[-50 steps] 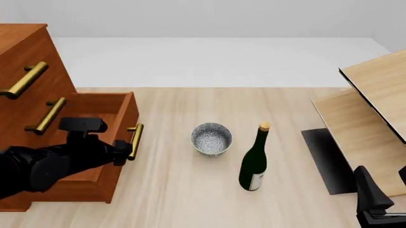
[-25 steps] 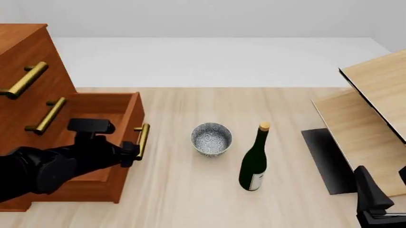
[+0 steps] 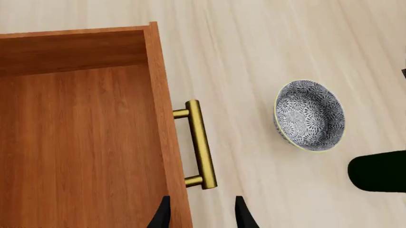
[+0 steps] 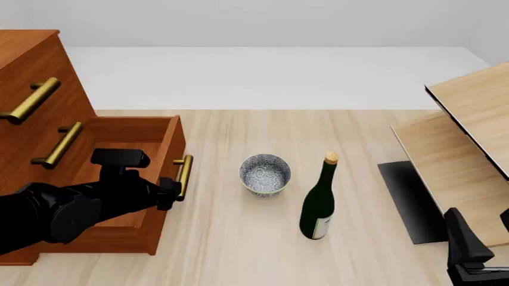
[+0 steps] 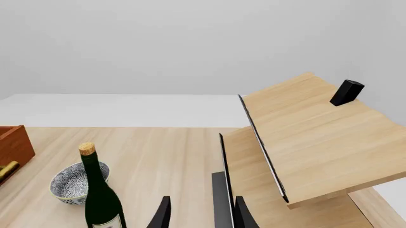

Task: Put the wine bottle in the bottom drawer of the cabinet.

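Observation:
The wine bottle stands upright on the table right of centre, also in the right wrist view. The cabinet fills the left side. Its bottom drawer is pulled out and its wooden inside is bare. My left gripper is open just short of the near end of the drawer's brass handle, its fingers apart on either side of the handle's line with nothing between them. My right gripper is open at the front right, far from the bottle, and holds nothing.
A grey speckled bowl sits between the drawer handle and the bottle. Pale wooden furniture with a black panel slants along the right side. The two upper drawers are shut.
The bottom drawer has slid further out to the right with my left arm following it. The bottle, the bowl and the right arm have stayed put.

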Controlling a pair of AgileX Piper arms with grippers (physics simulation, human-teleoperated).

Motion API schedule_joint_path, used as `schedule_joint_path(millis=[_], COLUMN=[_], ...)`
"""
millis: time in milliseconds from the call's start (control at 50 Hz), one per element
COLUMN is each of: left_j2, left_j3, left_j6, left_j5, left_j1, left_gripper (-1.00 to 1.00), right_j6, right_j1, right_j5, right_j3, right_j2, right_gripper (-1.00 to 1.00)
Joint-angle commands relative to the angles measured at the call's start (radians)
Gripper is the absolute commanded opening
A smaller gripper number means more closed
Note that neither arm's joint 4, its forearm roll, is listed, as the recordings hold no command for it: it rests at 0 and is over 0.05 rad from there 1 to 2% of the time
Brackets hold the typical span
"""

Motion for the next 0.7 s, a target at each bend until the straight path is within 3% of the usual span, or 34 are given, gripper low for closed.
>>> schedule_joint_path(millis=[20, 180, 480, 700], left_j2=[-0.003, -0.033, -0.236, -0.290], left_j3=[-0.002, -0.012, -0.168, -0.241], left_j6=[-0.003, 0.022, 0.174, 0.195], left_j5=[-0.012, 0.018, 0.292, 0.351], left_j1=[-0.087, -0.088, -0.082, -0.123], left_gripper=[1.00, 1.00, 1.00, 1.00], right_j6=[-0.001, -0.001, 0.000, 0.004], right_j1=[-0.001, -0.001, 0.001, 0.000], right_j5=[0.000, 0.001, 0.002, 0.004], right_j3=[0.000, 0.000, 0.000, 0.001], right_j2=[0.000, 0.000, 0.000, 0.001], right_gripper=[1.00, 1.00, 1.00, 1.00])
